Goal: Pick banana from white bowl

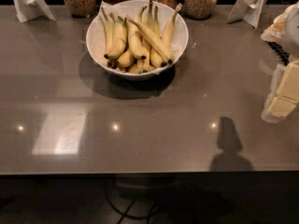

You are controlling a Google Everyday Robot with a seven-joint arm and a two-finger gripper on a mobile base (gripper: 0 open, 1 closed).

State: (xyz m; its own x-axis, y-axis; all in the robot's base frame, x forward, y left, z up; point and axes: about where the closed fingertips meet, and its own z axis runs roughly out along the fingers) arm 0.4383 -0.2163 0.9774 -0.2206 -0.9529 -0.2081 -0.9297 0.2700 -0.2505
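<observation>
Banana (150, 38) in bowl (95, 43), jars (200, 1) behind; jaws far R.

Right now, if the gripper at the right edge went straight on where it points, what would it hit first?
Probably the countertop below it. The gripper hangs at the right edge, seemingly pointing down and slightly left, well away from the white bowl and the banana. Depth is unclear.

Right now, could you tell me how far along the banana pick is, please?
Nothing looks done yet: the long banana lies across the other bananas in the white bowl, with nothing touching it. In hand: the gripper is at the right edge of the view, well apart from the bowl. Left: reach to the bowl, grasp that banana and lift it out.
</observation>
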